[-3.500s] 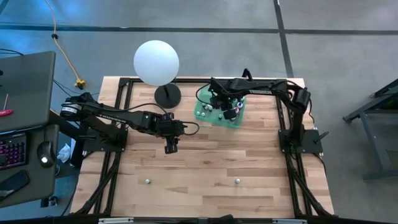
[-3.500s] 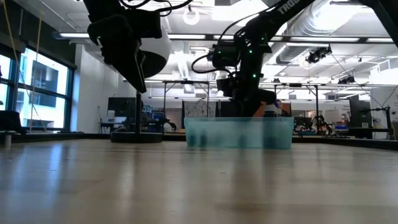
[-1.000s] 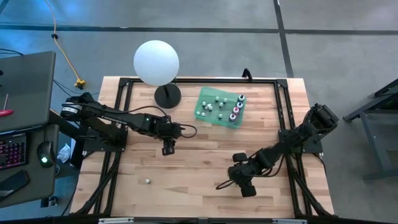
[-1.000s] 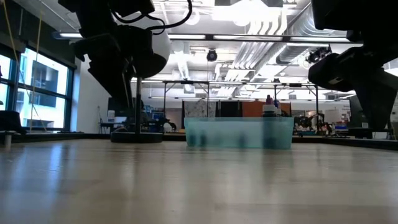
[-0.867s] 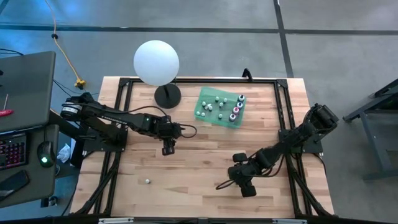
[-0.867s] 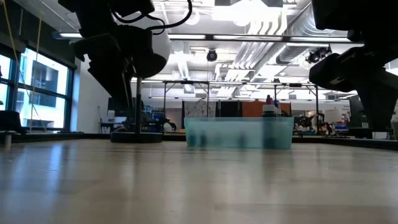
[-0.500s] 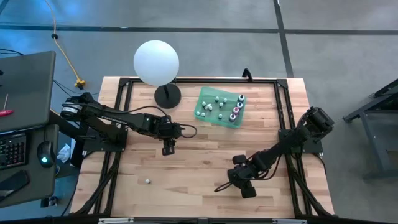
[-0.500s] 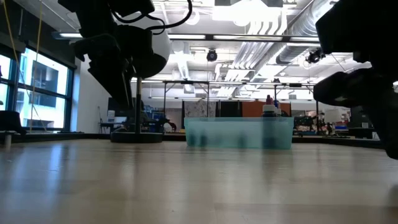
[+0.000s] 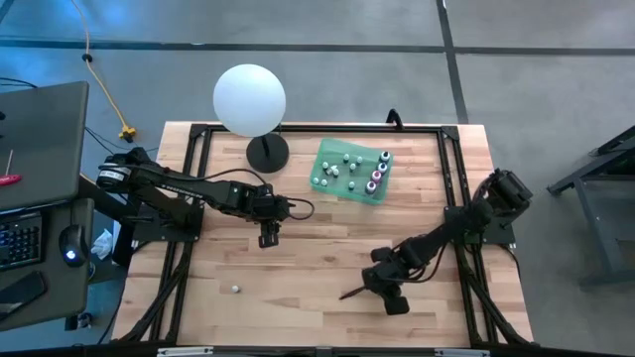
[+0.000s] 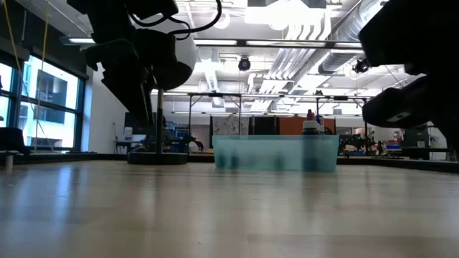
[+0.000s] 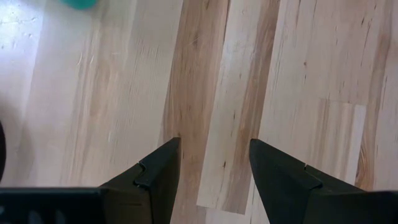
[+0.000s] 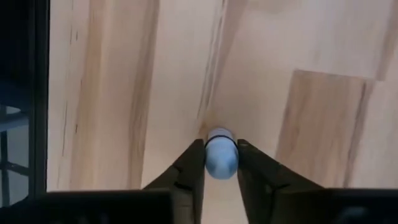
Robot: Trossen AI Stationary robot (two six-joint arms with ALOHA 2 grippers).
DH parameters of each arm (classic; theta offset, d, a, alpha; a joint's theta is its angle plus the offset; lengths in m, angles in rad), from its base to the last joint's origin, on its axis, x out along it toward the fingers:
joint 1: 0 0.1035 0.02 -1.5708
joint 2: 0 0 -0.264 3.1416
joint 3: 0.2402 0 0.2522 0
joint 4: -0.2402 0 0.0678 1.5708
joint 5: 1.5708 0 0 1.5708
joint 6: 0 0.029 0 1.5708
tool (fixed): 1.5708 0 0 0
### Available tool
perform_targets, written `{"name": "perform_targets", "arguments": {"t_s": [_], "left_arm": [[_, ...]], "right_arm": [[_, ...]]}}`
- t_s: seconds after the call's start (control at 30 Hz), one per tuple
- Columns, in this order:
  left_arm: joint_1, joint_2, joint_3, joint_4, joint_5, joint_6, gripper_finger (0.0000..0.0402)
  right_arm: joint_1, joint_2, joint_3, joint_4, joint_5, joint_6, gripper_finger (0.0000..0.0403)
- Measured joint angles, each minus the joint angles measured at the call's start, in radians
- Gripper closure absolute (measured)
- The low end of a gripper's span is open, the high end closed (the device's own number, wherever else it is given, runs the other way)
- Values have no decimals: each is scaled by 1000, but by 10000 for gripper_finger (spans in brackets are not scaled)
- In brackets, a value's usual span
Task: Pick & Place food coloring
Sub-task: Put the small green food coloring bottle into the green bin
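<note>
Several tiny food coloring bottles (image 9: 349, 169) stand in a green tray (image 9: 327, 157) at the table's far middle; in the low view the tray (image 10: 275, 153) looks translucent teal. One more bottle (image 9: 235, 289) stands alone on the wood near the left. My right gripper (image 9: 392, 298) is at the near right, shut on a pale-capped bottle (image 12: 221, 158). My left gripper (image 9: 268, 237) hangs open over bare wood at centre-left, and its wrist view (image 11: 213, 165) shows nothing between the fingers. My right gripper pinches a small food coloring bottle between its two fingers (image 12: 192, 167), coming from above and pointing down. The rounded whitish-blue cap end (image 12: 220, 144) shows between the fingertips. I cannot tell whether the bottle stands on the wood or is lifted.
A big white globe lamp (image 9: 249, 98) on a black round base (image 9: 267, 153) stands at the far left, beside the tray. Black frame rails (image 9: 179, 268) run along the table's sides. Open wood lies between the arms and along the near edge.
My right arm has sunk a little lower over the near right of the table, while its gripper has moved there from over the tray. The left arm has kept still.
</note>
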Motion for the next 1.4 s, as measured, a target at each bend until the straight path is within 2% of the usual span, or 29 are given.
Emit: {"name": "perform_targets", "arguments": {"t_s": [0.07,0.17,0.27,0.33,0.53,0.6,0.87,1.0,1.07,1.3,1.4], "left_arm": [[0,0,0,0,0,0,215],[0,0,0,0,0,0,215],[0,0,0,0,0,1,215],[0,0,0,0,-1,2,215],[0,0,0,0,-2,4,215],[0,0,0,0,-3,4,215],[0,0,0,20,-3,4,215],[0,-1,0,44,-4,4,215],[0,-1,0,44,-3,4,215],[0,-1,0,50,-5,12,215],[0,-1,0,52,-5,12,215]], "right_arm": [[-17,-1,2,-4,-4,2,345],[-52,-10,18,-57,-36,5,345],[-97,-39,74,-155,-23,-83,345],[-130,-55,127,-243,42,-191,345],[-266,-104,288,-411,378,-626,332],[-349,-107,327,-426,425,-748,332],[-763,-100,412,-413,352,-991,333],[-925,-86,418,-433,215,-1039,332],[-977,-68,418,-451,158,-1041,333],[-1047,44,418,-480,130,-1097,332],[-1045,89,417,-481,163,-1118,329]]}}
